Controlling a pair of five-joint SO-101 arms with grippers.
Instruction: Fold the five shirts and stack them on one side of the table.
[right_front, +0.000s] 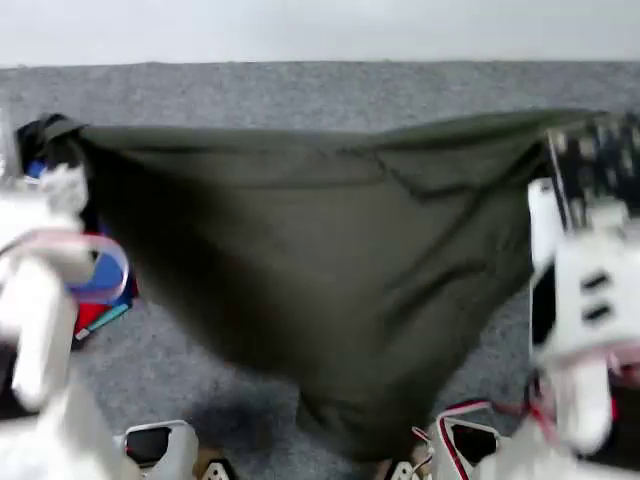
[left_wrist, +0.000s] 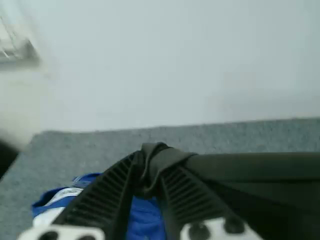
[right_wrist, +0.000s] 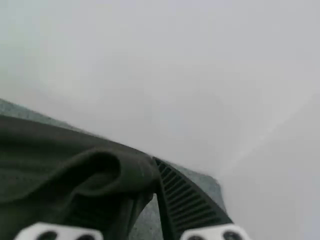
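An olive-green shirt (right_front: 330, 260) hangs stretched above the grey table (right_front: 300, 85) — left jaws clamped on one corner, right jaws on the other. A blue shirt (left_wrist: 142, 220) lies beneath.

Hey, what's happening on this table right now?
Two robot arms hold a dark olive shirt up between them, stretched over the gray table. The left gripper is shut on one end, the right gripper on the other, and the middle sags down. A blue garment lies on the table below the left gripper.
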